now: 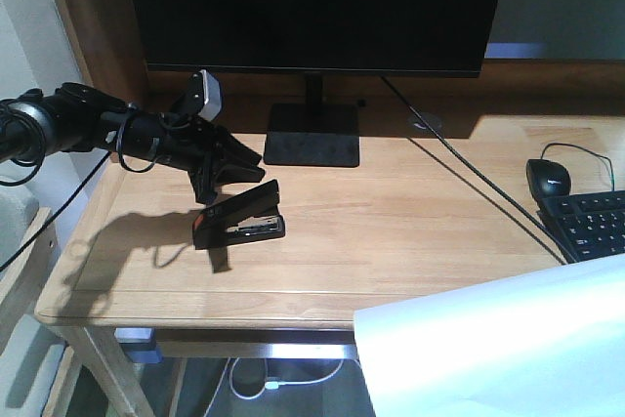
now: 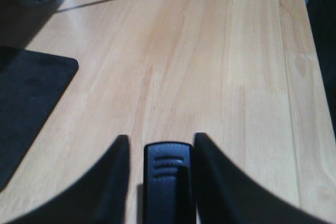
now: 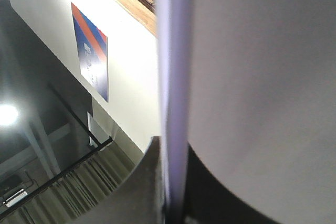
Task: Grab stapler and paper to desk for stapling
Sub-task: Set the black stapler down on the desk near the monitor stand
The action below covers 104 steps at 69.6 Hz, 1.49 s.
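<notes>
**A:** What stands on the desk [image 1: 391, 241]?

**B:** A black monitor [image 1: 312, 7] on its stand at the back. A mouse [image 1: 549, 178] and a keyboard [image 1: 591, 224] are at the right edge, and a cable [image 1: 469, 178] runs across between them and the stand. The stapler [image 1: 239, 225] lies left of centre, just in front of the stand's base. Its top arm is lifted a little off the silver magazine.

**A:** And the left gripper [image 2: 161, 137]?

**B:** Its jaws are spread apart. In the wrist view the two dark fingers [image 2: 113, 182] stand on either side of the stapler's ribbed end. A thin strip of bare wood shows on the left side only; the right finger is right up against its edge.

**A:** And the right gripper [image 3: 173, 150]?

**B:** It is clamped on the paper [image 1: 508, 339]. Its wrist view shows the sheets edge-on, pinched between the two dark fingers at the bottom. From the front, the paper is a large white sheet in the air at the lower right. It covers the desk's front right corner and the near edge of the keyboard.
</notes>
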### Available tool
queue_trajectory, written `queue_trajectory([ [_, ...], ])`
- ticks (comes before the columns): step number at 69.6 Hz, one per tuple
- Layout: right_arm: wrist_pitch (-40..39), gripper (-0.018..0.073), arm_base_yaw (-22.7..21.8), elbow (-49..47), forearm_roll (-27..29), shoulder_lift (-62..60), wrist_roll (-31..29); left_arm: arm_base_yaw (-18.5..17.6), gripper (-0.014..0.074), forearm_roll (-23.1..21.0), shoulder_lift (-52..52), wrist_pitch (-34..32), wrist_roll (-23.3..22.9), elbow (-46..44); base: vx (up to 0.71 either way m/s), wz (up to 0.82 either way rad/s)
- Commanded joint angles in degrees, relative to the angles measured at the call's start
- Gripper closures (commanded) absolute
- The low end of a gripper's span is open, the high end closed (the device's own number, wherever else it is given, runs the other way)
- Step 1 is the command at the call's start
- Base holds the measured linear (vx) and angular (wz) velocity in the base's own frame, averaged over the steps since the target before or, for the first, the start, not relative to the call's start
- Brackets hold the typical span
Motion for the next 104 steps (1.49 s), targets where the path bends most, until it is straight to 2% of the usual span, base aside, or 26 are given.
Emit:
queue_trajectory([
  [1, -3.04, 0.0569, 0.12, 0.26, 0.2, 0.66, -0.88, -0.26, 0.0553, -0.94, -3.37, 2.68, -2.16, -1.55, 0.0, 0.0],
  [4, -3.04, 0.0569, 0.12, 0.26, 0.2, 0.66, -0.88, -0.26, 0.0608, -0.16, -3.13, 3.28, -2.51, -1.55, 0.0, 0.0],
  [104, -3.04, 0.0569, 0.12, 0.26, 0.2, 0.66, -0.88, -0.2, 0.0603, 0.67, -1.51, 4.36, -2.74, -1.46, 0.0, 0.0],
])
